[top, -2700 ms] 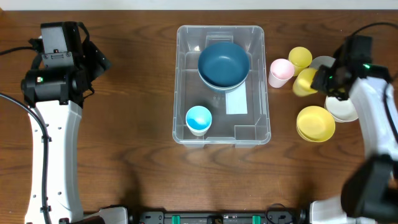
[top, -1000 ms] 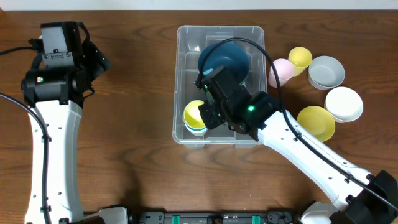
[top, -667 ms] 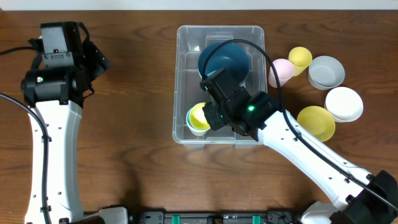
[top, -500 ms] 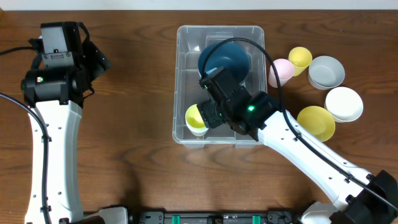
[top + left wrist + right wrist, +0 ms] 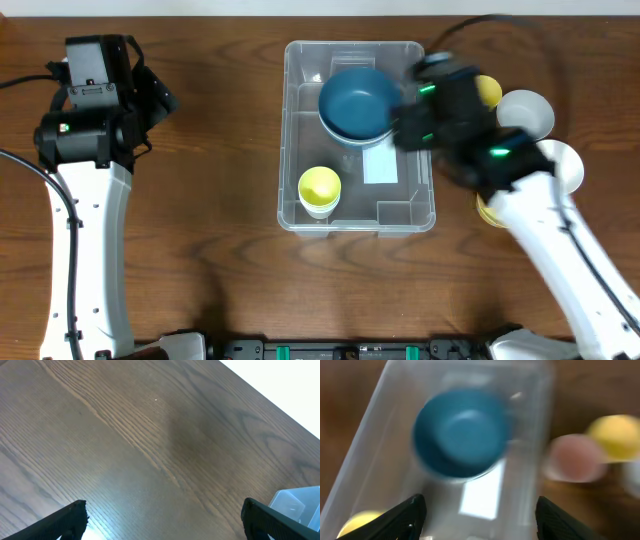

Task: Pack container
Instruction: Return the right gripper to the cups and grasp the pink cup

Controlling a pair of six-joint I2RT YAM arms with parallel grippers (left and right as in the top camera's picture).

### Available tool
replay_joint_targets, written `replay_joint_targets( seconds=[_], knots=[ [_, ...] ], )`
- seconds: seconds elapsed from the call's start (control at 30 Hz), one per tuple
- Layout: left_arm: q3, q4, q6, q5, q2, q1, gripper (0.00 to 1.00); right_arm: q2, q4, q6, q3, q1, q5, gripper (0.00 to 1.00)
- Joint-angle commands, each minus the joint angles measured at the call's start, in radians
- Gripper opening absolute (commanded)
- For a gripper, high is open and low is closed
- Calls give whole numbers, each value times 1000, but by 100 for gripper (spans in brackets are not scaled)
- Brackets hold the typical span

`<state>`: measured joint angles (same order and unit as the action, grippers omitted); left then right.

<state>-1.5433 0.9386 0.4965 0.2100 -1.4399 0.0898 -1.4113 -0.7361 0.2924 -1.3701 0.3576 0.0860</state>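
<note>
- My right tool point(image 5: 482, 517): fingers spread wide with nothing between them, over the right side of the container point(image 5: 355, 45). Motion blur smears both views of it, and its outline from overhead is vague.
- My left tool point(image 5: 175, 520): fingers fully apart and empty, over bare tabletop point(image 5: 150, 435). Only the fingertips show.
- The container: clear bin, middle of the tabletop. It holds a blue bowl point(image 5: 358, 102) at the far end, a yellow cup point(image 5: 319, 188) inside a light-blue one at near left and a white label point(image 5: 380, 165) on the base.
- Right of the container: pink cup point(image 5: 575, 457), covered overhead by my arm; second yellow cup point(image 5: 487, 90); white bowl point(image 5: 530, 108); yellow bowl point(image 5: 484, 213), mostly covered.
- Change: half a second ago my right tool stood at the near-left corner, against the yellow cup. It has since drawn away rightward and the cup stands untouched. Of the light-blue cup seen there earlier, only the white outside still shows. My left arm has not moved.
</note>
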Motion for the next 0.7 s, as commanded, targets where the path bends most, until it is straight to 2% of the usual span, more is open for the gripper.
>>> replay_joint_targets(
  seconds=[0.0, 0.27, 0.57, 0.67],
  knots=[
    [-15, 3, -6, 11, 2, 2, 98, 17, -4, 30, -18, -127, 19, 71],
    [-15, 3, -6, 11, 2, 2, 98, -79, -29, 55, -18, -362, -59, 71],
    [-15, 3, -6, 11, 2, 2, 98, -282, 0, 57, -18, -402, -129, 72],
    [-15, 3, -6, 11, 2, 2, 98, -348, 16, 100, -18, -400, -171, 73]
  ],
)
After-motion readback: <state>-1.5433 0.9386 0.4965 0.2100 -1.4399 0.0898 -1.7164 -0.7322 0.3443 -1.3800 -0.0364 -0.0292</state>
